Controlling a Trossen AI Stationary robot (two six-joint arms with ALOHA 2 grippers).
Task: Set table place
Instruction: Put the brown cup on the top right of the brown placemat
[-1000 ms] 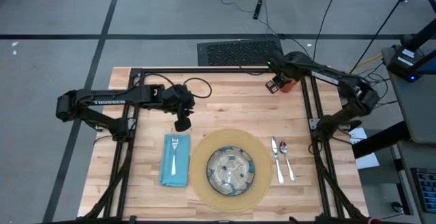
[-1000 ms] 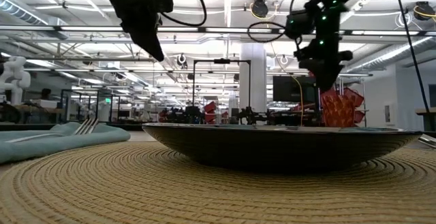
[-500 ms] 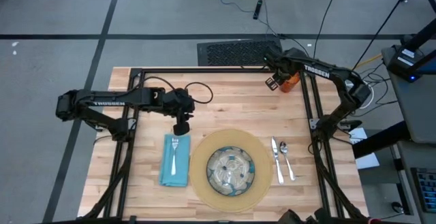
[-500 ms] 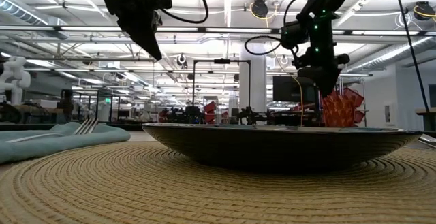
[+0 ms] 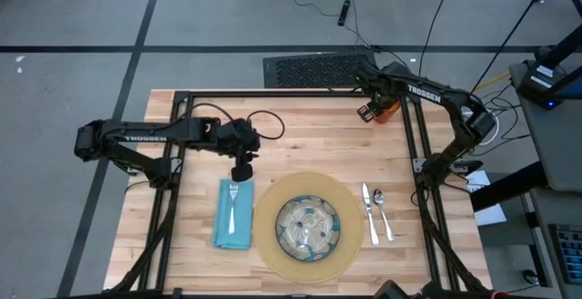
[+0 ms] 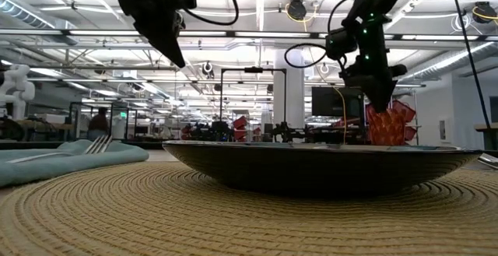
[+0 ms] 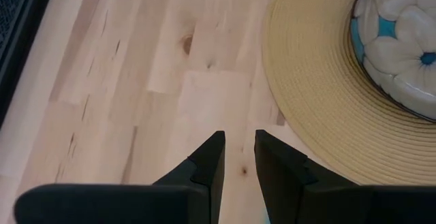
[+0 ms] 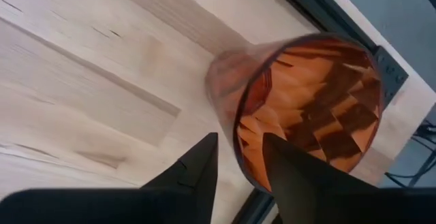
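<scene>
Straddling cup (image 8: 300,108) rim, upper right bench (image 5: 309,135) corner | right hand (image 8: 238,152) narrow, not clamped | risk: rim pinch tips cup off edge | left hand (image 7: 238,149) narrow above napkin (image 5: 233,214)

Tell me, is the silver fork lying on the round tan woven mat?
No, the silver fork lies on the teal cloth napkin, which sits beside the round tan mat on the wooden table.

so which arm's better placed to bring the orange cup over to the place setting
Right. The right gripper is at the orange cup in the table's far right corner, one finger inside the rim and one outside. The left gripper hovers near the teal napkin, far from the cup.
</scene>
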